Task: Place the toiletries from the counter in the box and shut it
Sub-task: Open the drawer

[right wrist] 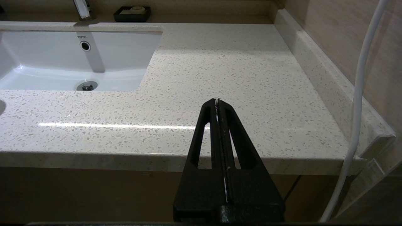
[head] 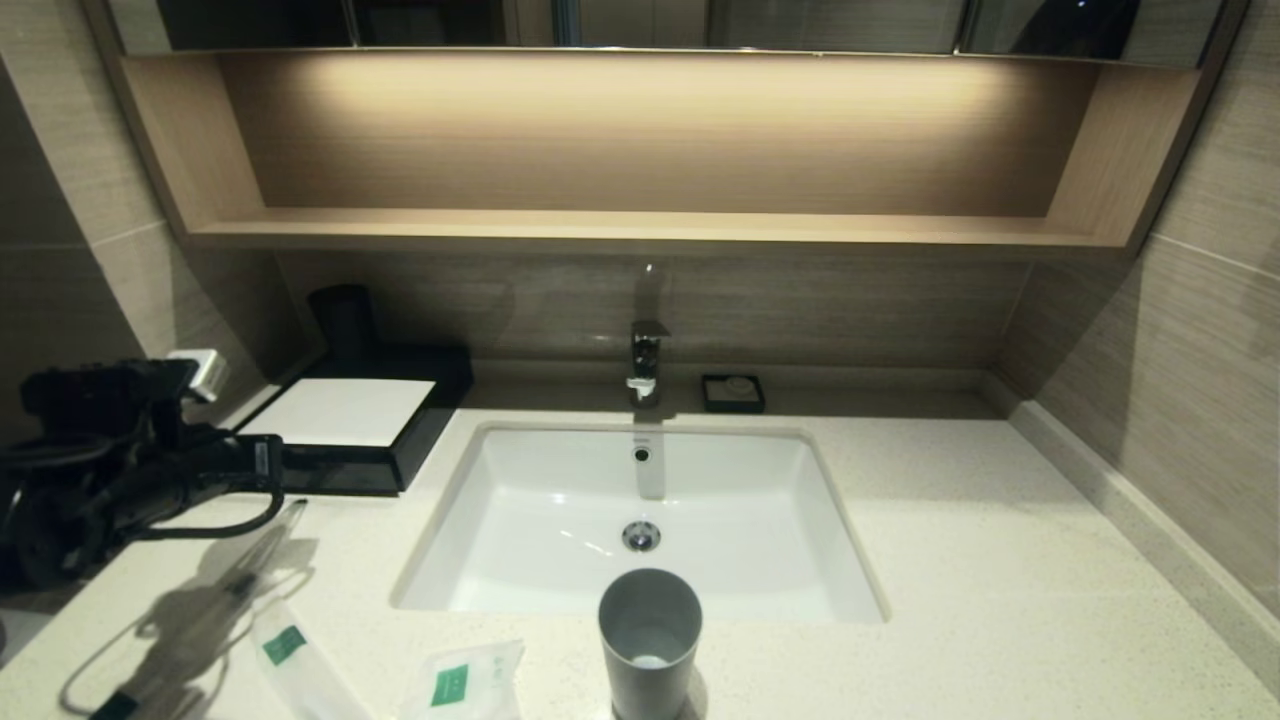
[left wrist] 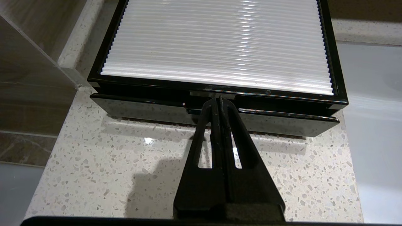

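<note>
the low black rectangular box with its white ribbed top panel has its drawer slightly open. the left gripper, fingers pressed together on nothing, sits at the drawer front. green-labelled translucent plastic packets lie on the speckled cream counter beside a grey plastic cup; the right gripper is likewise pinched together, empty.

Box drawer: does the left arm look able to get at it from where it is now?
Probably yes. The left gripper, fingers shut, sits right at the middle of the drawer front of the box, with only bare counter beneath it.

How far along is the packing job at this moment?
Nothing is packed yet: the packets lie on the counter near the grey cup. In hand: the left pincer, shut, sits at the drawer front of the box, seemingly to open it. The right pincer is parked, shut. Loading and closing remain.
</note>
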### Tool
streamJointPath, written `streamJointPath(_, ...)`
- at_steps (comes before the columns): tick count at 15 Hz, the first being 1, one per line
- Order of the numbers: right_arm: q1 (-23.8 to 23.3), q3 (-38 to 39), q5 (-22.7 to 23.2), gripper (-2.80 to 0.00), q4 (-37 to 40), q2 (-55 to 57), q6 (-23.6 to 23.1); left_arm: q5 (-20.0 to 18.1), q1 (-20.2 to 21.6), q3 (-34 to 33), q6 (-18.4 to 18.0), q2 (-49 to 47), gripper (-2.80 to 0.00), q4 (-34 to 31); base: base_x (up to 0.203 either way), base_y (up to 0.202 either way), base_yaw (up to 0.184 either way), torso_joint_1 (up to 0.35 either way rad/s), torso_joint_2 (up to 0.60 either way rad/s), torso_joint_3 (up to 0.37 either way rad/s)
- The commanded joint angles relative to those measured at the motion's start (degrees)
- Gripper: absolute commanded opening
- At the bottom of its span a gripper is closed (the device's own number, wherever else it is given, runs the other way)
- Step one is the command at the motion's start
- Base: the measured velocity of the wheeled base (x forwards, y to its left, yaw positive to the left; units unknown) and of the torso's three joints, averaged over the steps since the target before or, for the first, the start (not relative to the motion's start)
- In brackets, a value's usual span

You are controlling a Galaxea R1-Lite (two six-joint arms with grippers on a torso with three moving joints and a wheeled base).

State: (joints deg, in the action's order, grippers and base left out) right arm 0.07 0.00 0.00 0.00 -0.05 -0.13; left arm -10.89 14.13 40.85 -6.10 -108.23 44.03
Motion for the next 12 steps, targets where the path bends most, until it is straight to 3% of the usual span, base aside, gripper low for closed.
streamJointPath(1,0.01,0.09,0.00,-2.80,0.00,0.01,-0.04,-0.04,0.02,-2.80,-0.07,-0.85,-2.80,5.20,0.000,0.000,0.000,0.000,0.00,0.000)
streamJointPath(12,0.01,0.09,0.00,-2.80,0.00,-0.04,-0.01,-0.01,0.29,-10.73,-1.89,-3.01,-2.80,16.13,0.000,0.000,0.000,0.000,0.00,0.000)
